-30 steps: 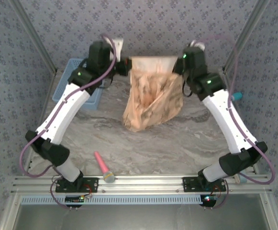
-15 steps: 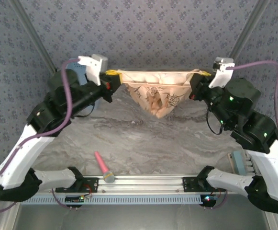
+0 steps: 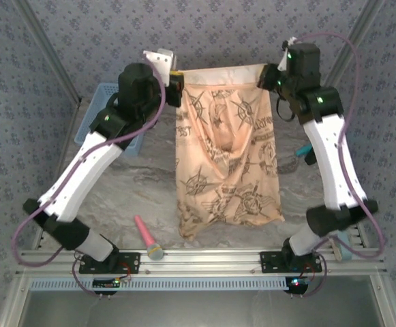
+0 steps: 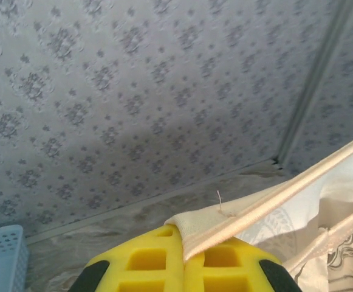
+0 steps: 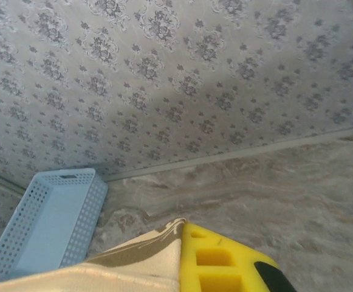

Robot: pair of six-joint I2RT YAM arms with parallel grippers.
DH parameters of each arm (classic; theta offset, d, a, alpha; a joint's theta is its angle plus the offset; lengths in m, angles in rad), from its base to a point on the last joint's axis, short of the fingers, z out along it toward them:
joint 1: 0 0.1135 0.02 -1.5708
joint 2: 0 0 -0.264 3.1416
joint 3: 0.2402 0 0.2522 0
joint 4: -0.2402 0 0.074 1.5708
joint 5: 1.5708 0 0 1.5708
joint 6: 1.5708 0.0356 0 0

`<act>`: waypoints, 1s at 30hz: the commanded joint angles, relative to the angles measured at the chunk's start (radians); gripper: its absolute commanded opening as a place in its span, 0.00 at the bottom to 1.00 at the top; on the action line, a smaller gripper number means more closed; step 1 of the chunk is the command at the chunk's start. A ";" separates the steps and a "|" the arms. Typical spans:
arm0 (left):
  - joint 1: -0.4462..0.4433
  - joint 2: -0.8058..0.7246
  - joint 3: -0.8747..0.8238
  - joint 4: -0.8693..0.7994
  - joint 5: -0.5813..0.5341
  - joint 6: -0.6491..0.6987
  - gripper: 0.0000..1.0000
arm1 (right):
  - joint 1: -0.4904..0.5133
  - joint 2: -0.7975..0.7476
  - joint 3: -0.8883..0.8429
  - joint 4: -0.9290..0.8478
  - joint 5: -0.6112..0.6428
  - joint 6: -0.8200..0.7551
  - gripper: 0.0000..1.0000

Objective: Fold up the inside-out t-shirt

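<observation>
The left gripper (image 3: 176, 80) is pinching one top corner of the inside-out t-shirt (image 3: 228, 157), jaws clamped tight on the hem. The right gripper (image 3: 269, 73) is clamping the other corner likewise. The cloth is hanging from 12 o'clock, its lower edge trailing close to the near rail at 6. Open table (image 3: 136, 194) is showing toward 8 o'clock, between a blue basket (image 3: 97, 99) at 10 and a pink tool (image 3: 145, 235) at 7. Half a second ago the arms were spread wider and the shirt was bunched short; now it is draping long.
</observation>
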 commanded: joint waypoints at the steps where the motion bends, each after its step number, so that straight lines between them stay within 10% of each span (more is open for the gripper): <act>1: 0.120 0.068 0.150 0.074 0.056 0.038 0.00 | -0.069 0.098 0.174 0.033 -0.010 -0.028 0.00; 11: 0.150 0.414 0.785 -0.099 0.190 0.262 0.00 | -0.088 0.381 0.698 0.046 0.011 -0.128 0.00; 17: 0.150 0.361 0.802 -0.247 0.251 0.268 0.00 | -0.060 0.177 0.398 0.072 -0.009 -0.140 0.00; 21: 0.148 0.167 0.412 -0.287 0.284 0.211 0.00 | -0.002 -0.121 -0.223 0.311 0.070 -0.126 0.00; 27: 0.084 -0.320 -0.698 0.251 0.261 0.064 0.00 | 0.129 -0.459 -0.960 0.453 0.124 -0.004 0.00; 30: -0.008 -0.465 -1.033 0.295 0.256 -0.020 0.21 | 0.259 -0.601 -1.269 0.468 0.195 0.111 0.01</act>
